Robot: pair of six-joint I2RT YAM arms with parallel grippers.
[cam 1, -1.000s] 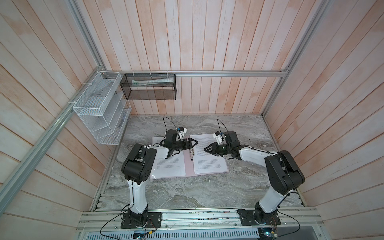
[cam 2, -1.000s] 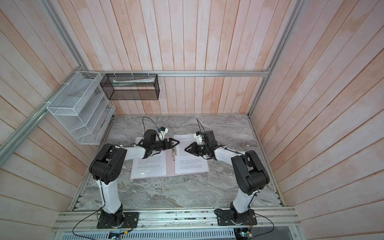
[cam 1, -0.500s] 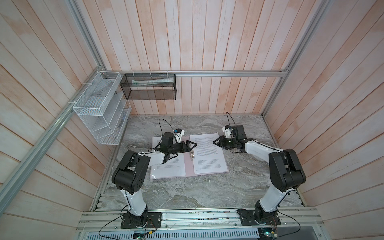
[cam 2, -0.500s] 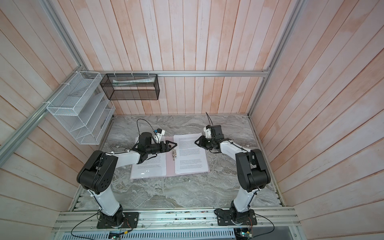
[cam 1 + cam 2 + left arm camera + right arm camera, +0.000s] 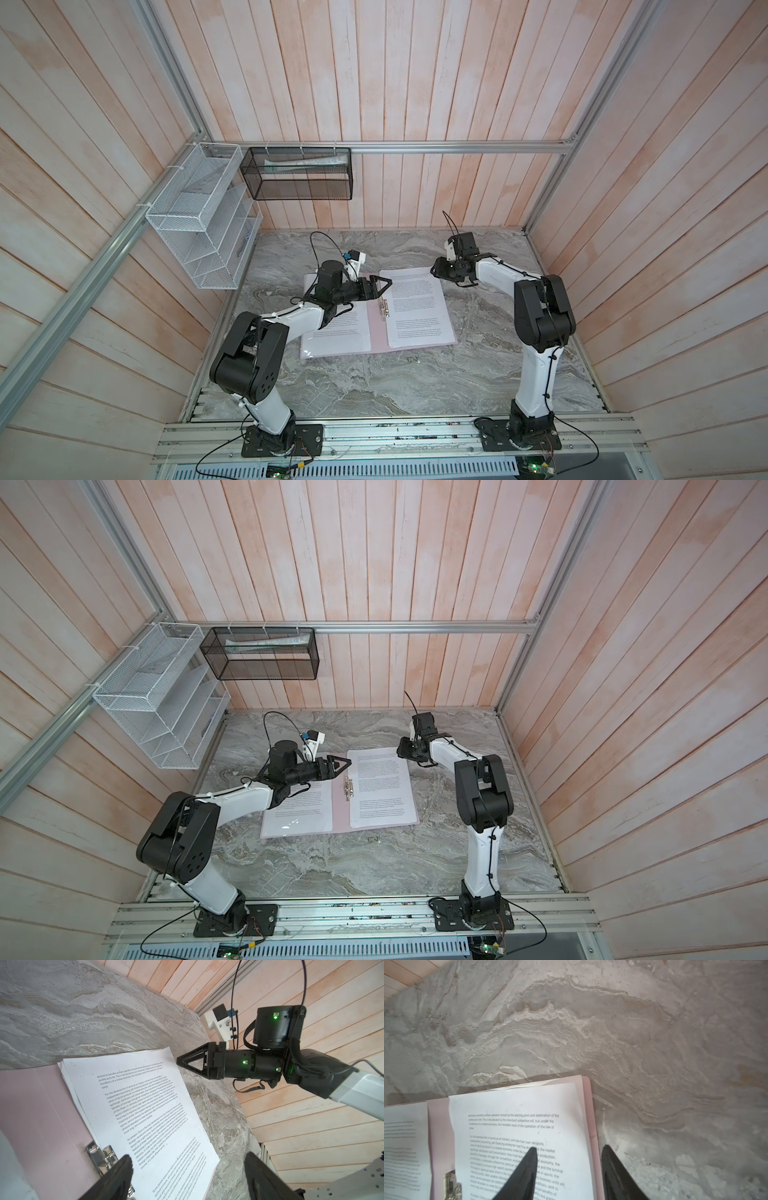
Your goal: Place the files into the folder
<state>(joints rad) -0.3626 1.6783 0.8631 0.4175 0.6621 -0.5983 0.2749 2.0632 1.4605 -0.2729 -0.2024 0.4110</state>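
The left gripper (image 5: 381, 286) hangs with its jaws spread wide and nothing between them. Just under its tips sits the metal clip (image 5: 383, 309) on the spine of the folder (image 5: 376, 332), which lies open and flat on the marble table (image 5: 374, 386). The files (image 5: 415, 307) rest as a slightly fanned stack on the folder half between that claw and the right gripper (image 5: 435, 271). The right gripper hovers by the stack's far outer corner, jaws partly apart and empty, with one finger (image 5: 527, 1167) over the top sheet and the other over bare marble. Other printed sheets (image 5: 340, 332) lie beneath the left claw's wrist.
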